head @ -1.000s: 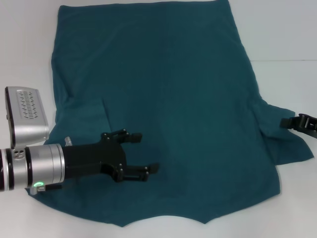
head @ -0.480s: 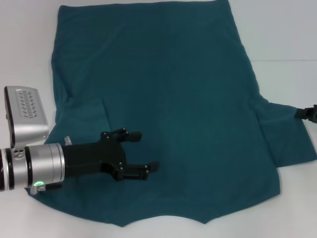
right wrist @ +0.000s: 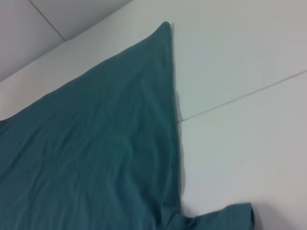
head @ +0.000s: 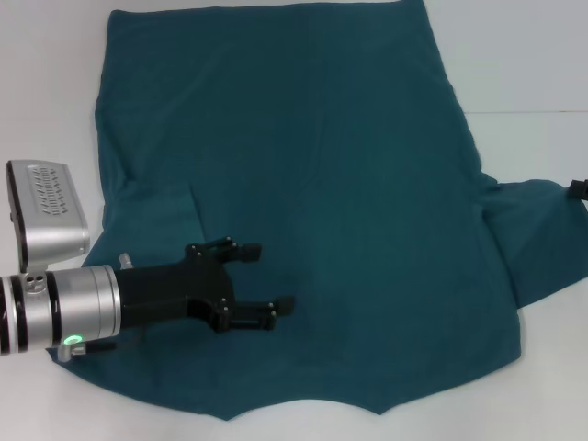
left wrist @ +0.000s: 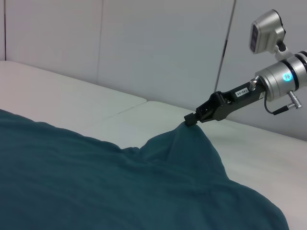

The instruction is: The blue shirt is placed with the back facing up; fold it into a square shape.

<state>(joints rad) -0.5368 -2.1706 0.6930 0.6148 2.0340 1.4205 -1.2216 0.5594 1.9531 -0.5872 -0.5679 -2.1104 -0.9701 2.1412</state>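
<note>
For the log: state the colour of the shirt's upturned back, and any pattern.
The blue shirt is plain dark teal-blue, with no pattern visible; the head view shows it best.

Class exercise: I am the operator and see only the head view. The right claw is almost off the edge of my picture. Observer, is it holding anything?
Observer: Yes. The left wrist view shows the right claw shut on the sleeve tip of the blue shirt.
Operator: I see the left claw open over the shirt. Does that sleeve lie flat?
Observer: No. It rises in a peak to the claw, above the table.
</note>
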